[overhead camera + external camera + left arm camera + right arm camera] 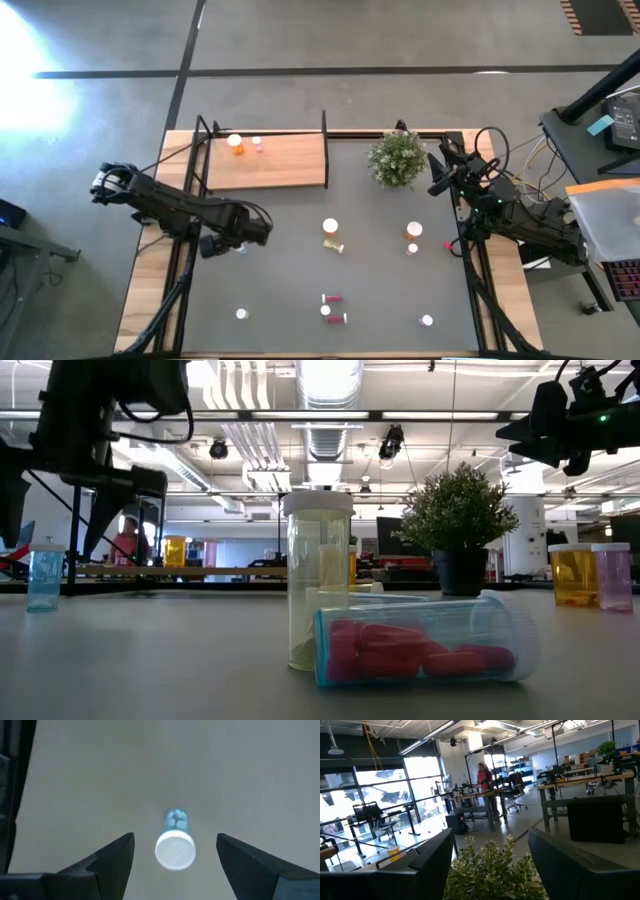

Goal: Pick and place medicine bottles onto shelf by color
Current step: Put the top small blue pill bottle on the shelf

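A: From above, where does the left gripper point(238, 247) sit?
B: Near the bench's point(400, 330) left edge, hanging over a pale blue bottle point(241, 248) it seems lined up to take. The shelf point(290, 165), a flat light wooden board with a thin dark upright at one end, lies at the far left corner and already carries an orange bottle point(236, 144) and a pink bottle point(257, 144) side by side, so the colour groups look barely started. The other medicine bottles are scattered over the dark mat, a few red ones lying flat near the near edge

A: And level with the bench?
B: A tall clear yellowish bottle point(318, 580) stands upright; touching it, a red-filled bottle point(420, 642) lies on its side, smooth translucent plastic that would roll. The blue one stands far off at one side

A: Left wrist camera?
B: Dark wedge-shaped fingers point(107, 857) spread wide, the white round cap between them, nothing pinched. A descent looks next

A: Right arm?
B: The right gripper point(440, 175) waits at the far right corner beside the leafy potted plant point(492, 872), fingers apart and empty
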